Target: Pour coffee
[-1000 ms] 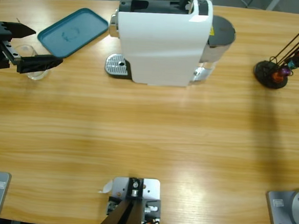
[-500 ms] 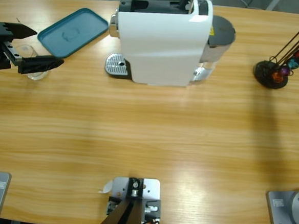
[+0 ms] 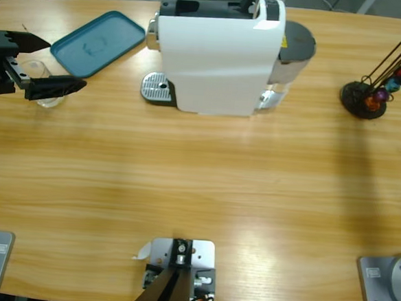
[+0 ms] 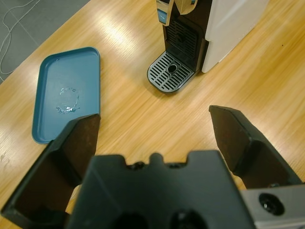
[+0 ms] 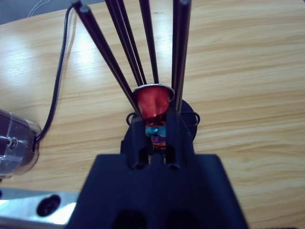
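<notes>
Left gripper [image 3: 40, 62] jaws wide and empty above a half-hidden clear tumbler [image 3: 44, 98] at the table's left edge, right gripper [image 5: 155, 125] pinching a red capsule [image 5: 152, 103], mostly cut off.

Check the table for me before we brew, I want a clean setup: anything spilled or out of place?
One thing: the teal tray beside the coffee machine has small clear droplets on its floor, like leftover liquid. The drip grate has no cup on it; a clear glass sits on the table below the left gripper's open jaws.

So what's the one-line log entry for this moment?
left gripper: open, above glass tumbler | right gripper: at red capsule on capsule rack | drip tray: empty
</notes>
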### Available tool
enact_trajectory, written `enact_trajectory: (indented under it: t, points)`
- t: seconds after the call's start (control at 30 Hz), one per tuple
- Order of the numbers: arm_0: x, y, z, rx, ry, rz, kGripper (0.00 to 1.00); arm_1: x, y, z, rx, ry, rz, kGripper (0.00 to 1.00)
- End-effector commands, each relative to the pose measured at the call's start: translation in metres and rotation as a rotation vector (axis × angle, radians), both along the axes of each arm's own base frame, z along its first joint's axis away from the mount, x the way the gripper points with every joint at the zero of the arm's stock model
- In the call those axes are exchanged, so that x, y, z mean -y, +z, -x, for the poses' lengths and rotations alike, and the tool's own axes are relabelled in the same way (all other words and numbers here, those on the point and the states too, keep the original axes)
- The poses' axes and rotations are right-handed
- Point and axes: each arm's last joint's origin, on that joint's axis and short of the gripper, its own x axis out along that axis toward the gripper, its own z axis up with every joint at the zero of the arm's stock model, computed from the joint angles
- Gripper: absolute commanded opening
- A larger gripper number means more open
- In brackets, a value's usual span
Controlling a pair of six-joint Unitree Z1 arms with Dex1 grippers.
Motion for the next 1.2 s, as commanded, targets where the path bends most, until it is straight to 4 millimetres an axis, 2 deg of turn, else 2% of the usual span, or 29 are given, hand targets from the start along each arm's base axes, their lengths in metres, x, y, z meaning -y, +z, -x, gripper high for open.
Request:
enact_trajectory:
  t: [0.03, 0.4, 0.57, 0.7, 0.8, 0.9, 1.03, 1.2]
  points:
    - [0.006, -0.018, 0.001, -0.050, -0.005, -0.042, 1.000, 0.003, 0.019, 0.003, 0.035, -0.041, -0.009, 0.000]
    - [0.008, -0.019, 0.001, -0.053, -0.010, -0.041, 1.000, 0.004, 0.065, 0.020, 0.121, -0.052, -0.011, 0.000]
    - [0.011, -0.020, 0.002, -0.054, -0.024, -0.043, 1.000, 0.004, 0.078, 0.024, 0.146, -0.051, -0.013, 0.000]
    - [0.011, -0.020, 0.002, -0.055, -0.028, -0.042, 1.000, 0.003, 0.096, 0.037, 0.177, -0.023, -0.021, 0.000]
    - [0.009, -0.017, 0.004, -0.049, -0.020, -0.028, 1.000, -0.017, 0.103, 0.048, 0.179, 0.229, -0.033, 0.000]
    - [0.005, -0.015, 0.008, -0.040, -0.019, -0.017, 1.000, -0.038, 0.099, 0.058, 0.145, 0.521, -0.016, 0.000]
    - [-0.005, -0.008, 0.018, -0.020, -0.017, 0.000, 1.000, -0.054, 0.101, 0.062, 0.126, 0.687, -0.001, 0.000]
    - [-0.019, -0.005, 0.032, -0.033, -0.012, -0.051, 0.991, -0.086, 0.113, 0.052, 0.123, 0.881, 0.058, 0.000]
